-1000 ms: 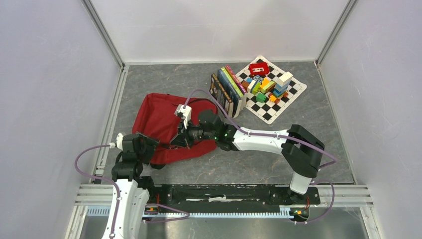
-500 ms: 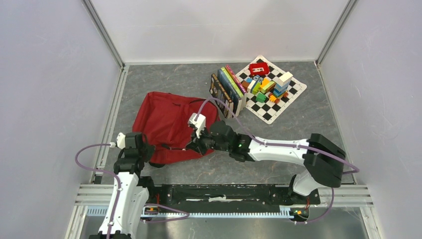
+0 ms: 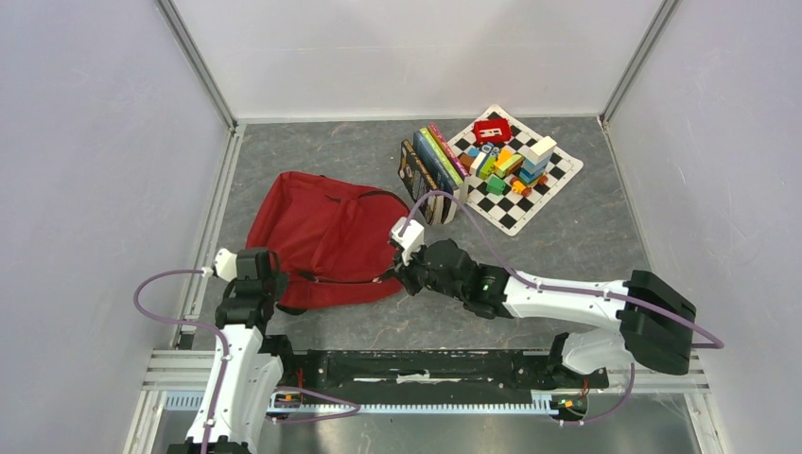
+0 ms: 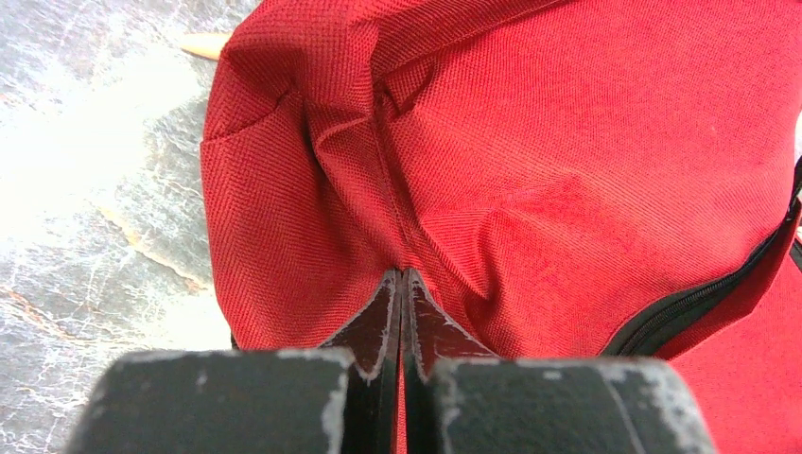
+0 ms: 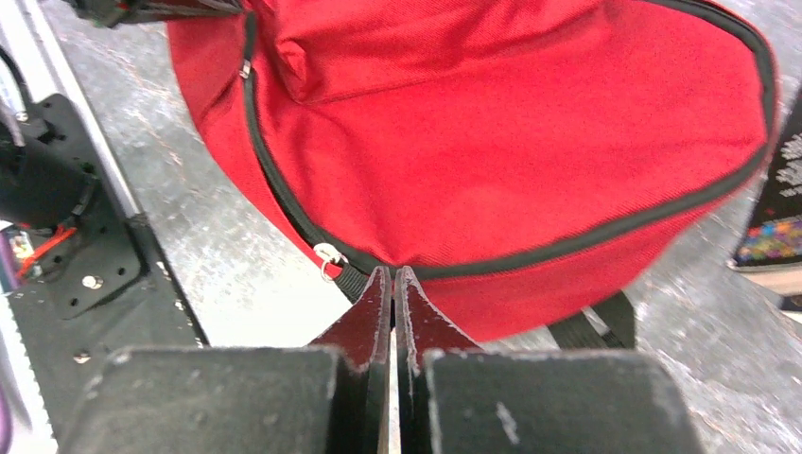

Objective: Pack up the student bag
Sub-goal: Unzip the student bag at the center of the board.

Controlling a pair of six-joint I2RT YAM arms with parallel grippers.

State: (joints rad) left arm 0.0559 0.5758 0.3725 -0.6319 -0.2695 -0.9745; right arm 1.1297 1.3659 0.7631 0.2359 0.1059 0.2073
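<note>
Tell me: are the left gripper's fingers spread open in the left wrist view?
No, the left gripper is pinched shut on the student bag, on its red fabric.

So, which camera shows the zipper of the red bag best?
The right wrist view: the black zipper clearly runs round the bag, metal pull included. The left wrist view catches only a short piece at its right edge; the top view shows a thin dark line.

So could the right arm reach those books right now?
Probably, but not freely: the right gripper is shut on the student bag at its zipper edge. The books stand close beyond it.
</note>
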